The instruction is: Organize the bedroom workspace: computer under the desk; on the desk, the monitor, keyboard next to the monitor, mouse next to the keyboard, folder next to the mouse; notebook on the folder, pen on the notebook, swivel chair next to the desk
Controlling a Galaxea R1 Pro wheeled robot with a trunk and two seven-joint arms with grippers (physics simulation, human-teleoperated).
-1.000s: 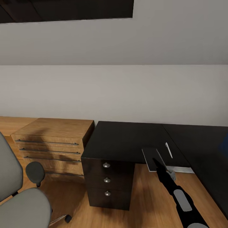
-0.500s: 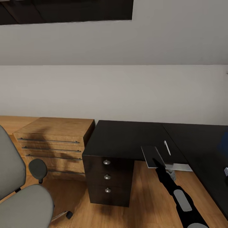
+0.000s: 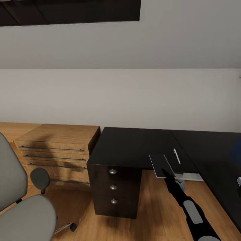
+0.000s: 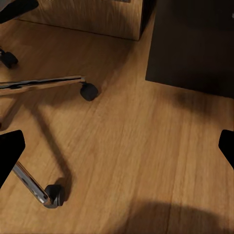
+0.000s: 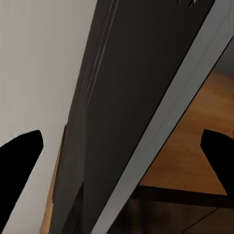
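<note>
The black-topped desk fills the middle and right of the head view. The grey notebook lies at its front edge, partly overhanging the floor. My right gripper reaches onto the notebook's near end. In the right wrist view the notebook runs edge-on between the spread fingers of the right gripper. The light pen lies on the desk just right of the notebook. The grey swivel chair stands at the lower left. My left gripper hangs open over the floor beside the chair's chrome base.
A dark drawer unit with three knobs stands under the desk's left end. A light-wood dresser is to its left against the wall. A blue sliver shows at the right edge, too little to name. A chair caster rests on the wooden floor.
The whole picture shifted slightly up between one second and half a second ago, so the camera moved. Since then nothing has visibly changed.
</note>
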